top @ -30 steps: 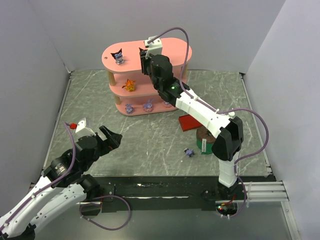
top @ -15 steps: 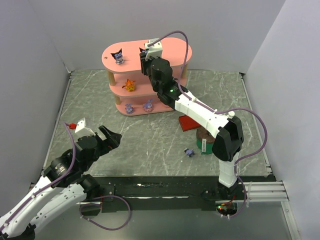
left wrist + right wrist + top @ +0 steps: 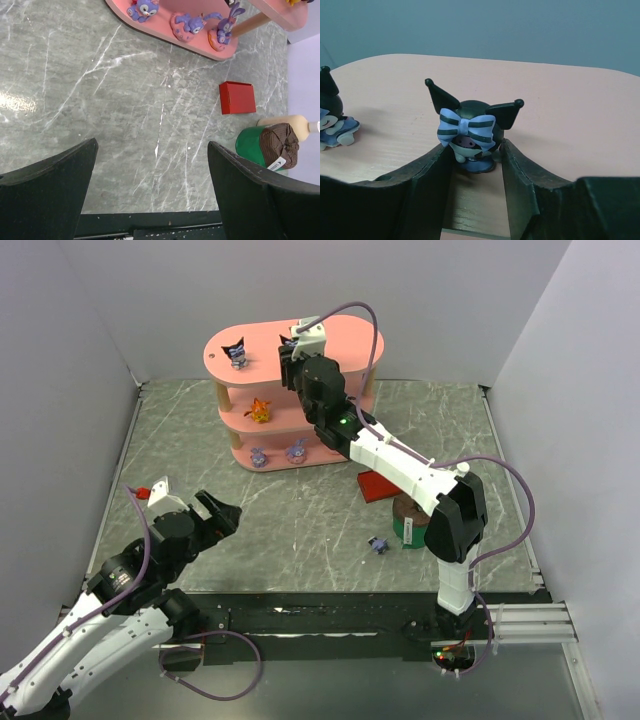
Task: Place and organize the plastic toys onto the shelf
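At the left, our left gripper point(image 3: 152, 150) hangs over the worktop point(image 3: 300, 520), jaws spread wide and holding nothing. Further along stands the pink shelf point(image 3: 340, 335). It has a dark eared toy point(image 3: 237, 350) on the top board, an orange toy point(image 3: 260, 410) on the middle one and lilac toys point(image 3: 187, 22) on the bottom one. The right gripper point(image 3: 476, 150) is at the top board, its fingers close on either side of a bow toy point(image 3: 467, 127), dark with a striped bow, which stands on the board. Whether they pinch it or only flank it we cannot tell. We judge this to be the set-down step. Next the jaws must part and back away without tipping the toy. Then we go for the small toy point(image 3: 378, 544) on the worktop beside the green cylinder point(image 3: 405, 528).
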Motion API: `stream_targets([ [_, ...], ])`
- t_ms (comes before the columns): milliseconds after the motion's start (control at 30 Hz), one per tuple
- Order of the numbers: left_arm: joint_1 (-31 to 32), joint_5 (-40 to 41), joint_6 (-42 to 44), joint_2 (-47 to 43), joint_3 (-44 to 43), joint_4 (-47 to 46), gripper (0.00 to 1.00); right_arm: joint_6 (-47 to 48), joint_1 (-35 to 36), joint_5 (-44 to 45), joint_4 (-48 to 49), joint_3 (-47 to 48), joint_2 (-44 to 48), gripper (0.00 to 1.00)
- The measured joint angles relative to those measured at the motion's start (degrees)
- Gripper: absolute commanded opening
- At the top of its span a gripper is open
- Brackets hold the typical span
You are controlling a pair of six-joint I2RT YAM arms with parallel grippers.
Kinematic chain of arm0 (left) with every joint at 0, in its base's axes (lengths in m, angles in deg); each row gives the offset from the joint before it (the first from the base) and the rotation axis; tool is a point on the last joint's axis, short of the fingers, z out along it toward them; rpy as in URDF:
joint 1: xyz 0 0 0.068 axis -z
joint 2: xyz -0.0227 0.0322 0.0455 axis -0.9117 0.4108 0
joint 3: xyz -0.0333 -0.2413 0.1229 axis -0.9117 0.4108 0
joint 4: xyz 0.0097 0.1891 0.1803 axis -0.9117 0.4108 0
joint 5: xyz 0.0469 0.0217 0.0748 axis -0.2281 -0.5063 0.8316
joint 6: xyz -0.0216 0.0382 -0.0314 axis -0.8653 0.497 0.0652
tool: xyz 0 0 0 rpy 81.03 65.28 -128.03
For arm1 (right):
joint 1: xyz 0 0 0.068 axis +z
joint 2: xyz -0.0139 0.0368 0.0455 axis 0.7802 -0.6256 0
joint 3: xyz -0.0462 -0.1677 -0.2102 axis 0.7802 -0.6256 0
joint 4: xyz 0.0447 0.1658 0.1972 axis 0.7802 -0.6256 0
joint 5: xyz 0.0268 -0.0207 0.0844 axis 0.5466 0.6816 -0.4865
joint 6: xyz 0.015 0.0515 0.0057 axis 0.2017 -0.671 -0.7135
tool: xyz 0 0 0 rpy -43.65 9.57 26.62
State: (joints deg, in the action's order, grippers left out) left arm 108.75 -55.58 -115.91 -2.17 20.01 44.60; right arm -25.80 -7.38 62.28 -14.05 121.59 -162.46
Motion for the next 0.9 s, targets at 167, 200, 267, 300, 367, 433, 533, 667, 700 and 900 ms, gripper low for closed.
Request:
stream_targets([
  [167,0.0,0.24,-0.02,0.0,0.0,0.0,0.96,-0.13,-0.02,0.5,-0.37,0.11,0.04,0.54],
  [200,0.0,0.31,-0.04,0.0,0.0,0.0,0.96,-0.13,-0.02,0.59,-0.42,0.11,0.04,0.56],
  [267,0.0,0.44,-0.04,0.0,0.0,0.02,0.96,-0.13,-0.02,0.79,-0.44,0.13,0.07,0.57],
  [300,0.0,0.52,-0.04,0.0,0.0,0.02,0.97,-0.15,-0.02,0.87,-0.46,0.13,0.07,0.59],
  [367,0.0,0.63,-0.07,0.0,0.0,0.04,0.96,-0.13,-0.02,1.11,-0.5,0.13,0.07,0.61],
  [433,0.0,0.66,-0.09,0.0,0.0,0.04,0.96,-0.13,-0.04,1.4,-0.7,0.13,0.15,0.67],
  [533,0.0,0.66,-0.24,0.0,0.0,0.15,0.97,-0.15,-0.11,1.97,-1.03,0.13,0.33,0.74],
  [667,0.0,0.68,-0.24,0.0,0.0,0.22,0.96,-0.2,-0.35,2.16,-1.49,0.07,0.61,0.79],
  [700,0.0,0.68,-0.26,0.0,0.0,0.24,0.96,-0.2,-0.35,2.08,-1.6,-0.02,0.74,0.79],
  [900,0.0,0.72,-0.28,0.0,0.0,0.42,0.97,-0.28,-0.44,1.44,-2.34,-0.09,1.11,0.82],
])
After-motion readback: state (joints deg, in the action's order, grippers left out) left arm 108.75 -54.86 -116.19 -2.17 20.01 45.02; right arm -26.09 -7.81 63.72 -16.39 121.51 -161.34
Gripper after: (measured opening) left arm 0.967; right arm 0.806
